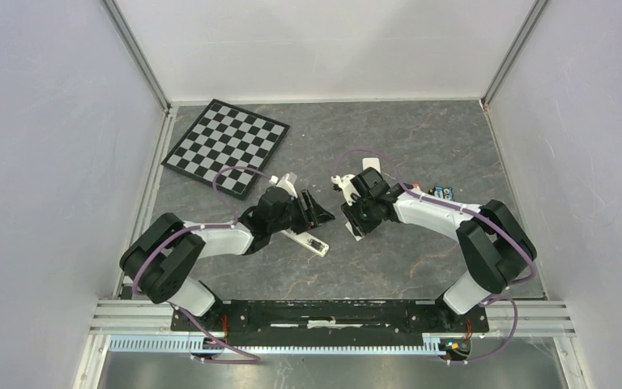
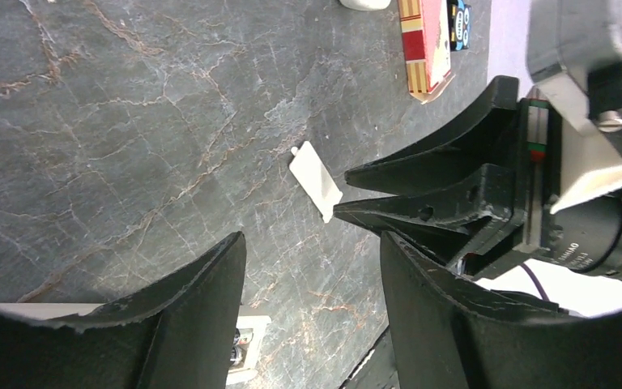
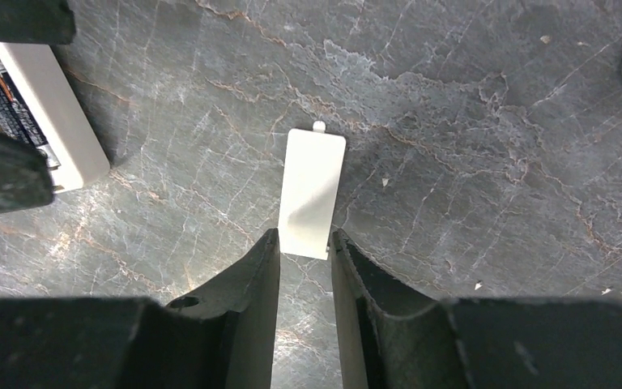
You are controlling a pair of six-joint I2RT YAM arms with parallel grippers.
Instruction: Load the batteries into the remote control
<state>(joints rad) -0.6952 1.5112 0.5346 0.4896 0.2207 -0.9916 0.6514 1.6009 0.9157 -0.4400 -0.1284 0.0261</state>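
The remote control (image 1: 309, 241) is seen lying back-up on the dark marbled table (image 1: 421, 146), near the middle and just under the left arm's wrist, with its compartment uncovered. In the right wrist view the batteries (image 3: 8, 101) are seen lying side by side inside that compartment, partly hidden by a dark finger (image 3: 0, 170) of the left claw. The left gripper (image 2: 312, 243) is held above the table just right of the remote. Its fingers are spread wide and nothing is seen between them but bare tabletop and one end of the remote. The white battery cover (image 3: 312, 194) lies flat on the table to the right of the remote, apart from it, with its small tab pointing away from the right claw. The right gripper (image 3: 305, 239) is set at the near end of the cover, with its jaws only narrowly apart and one fingertip on each side of that end. It cannot be told whether the cover is pinched or merely flanked. The two claws face each other closely across the cover. Farther off, a chessboard (image 1: 227, 146) lies at the far left. A rounded white object (image 1: 370, 167) lies beyond the right claw, and a small red and yellow box (image 2: 425, 40) is seen to the right.
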